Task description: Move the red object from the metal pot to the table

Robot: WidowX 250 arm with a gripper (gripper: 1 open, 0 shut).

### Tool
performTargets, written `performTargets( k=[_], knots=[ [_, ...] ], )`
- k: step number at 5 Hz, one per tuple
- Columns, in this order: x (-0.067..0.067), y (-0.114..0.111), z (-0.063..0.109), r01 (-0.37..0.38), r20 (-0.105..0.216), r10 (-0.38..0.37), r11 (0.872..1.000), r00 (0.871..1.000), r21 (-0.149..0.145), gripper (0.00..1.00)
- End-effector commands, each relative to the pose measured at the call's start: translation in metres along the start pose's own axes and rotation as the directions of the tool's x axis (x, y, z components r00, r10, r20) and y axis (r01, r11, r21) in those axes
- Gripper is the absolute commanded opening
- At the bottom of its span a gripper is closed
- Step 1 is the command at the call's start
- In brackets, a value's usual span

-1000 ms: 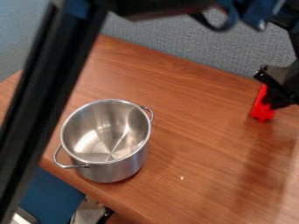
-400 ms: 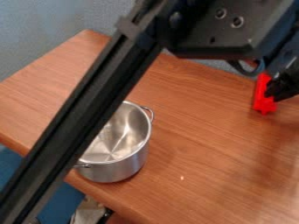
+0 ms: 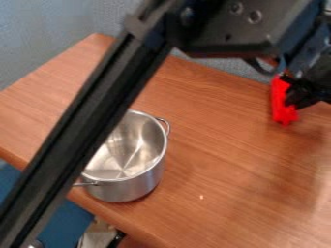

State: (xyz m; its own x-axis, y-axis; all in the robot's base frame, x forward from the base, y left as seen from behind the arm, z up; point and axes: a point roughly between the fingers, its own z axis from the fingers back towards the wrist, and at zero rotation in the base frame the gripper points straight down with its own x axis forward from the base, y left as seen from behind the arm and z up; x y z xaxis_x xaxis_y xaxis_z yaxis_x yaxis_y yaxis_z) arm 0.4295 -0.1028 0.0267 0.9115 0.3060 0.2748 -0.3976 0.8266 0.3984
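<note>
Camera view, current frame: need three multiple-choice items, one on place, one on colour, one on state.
1. Where is the red object?
A. inside the metal pot
B. at the end effector, over the table's right side
C. on the floor

2. What colour is the table?
A. white
B. black
C. brown wood

3. What state is the metal pot in?
A. upright, nothing visible inside
B. tipped on its side
C. covered by a lid

Answers:
1 B: the red piece sits at the dark end effector, far right of the pot.
2 C: brown grain shows across the top.
3 A: its open mouth faces up and shows bare steel.
</note>
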Motion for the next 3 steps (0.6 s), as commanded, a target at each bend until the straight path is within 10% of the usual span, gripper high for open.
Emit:
performTargets(
  k=[1,3],
  knots=[
    [-0.016,0.041,-0.034,-0.089,-0.083,0.091,0.996,0.992,0.032,0.0],
    [-0.006,0.09,-0.007,-0.093,-0.073,0.092,0.996,0.993,-0.011,0.0]
  ],
)
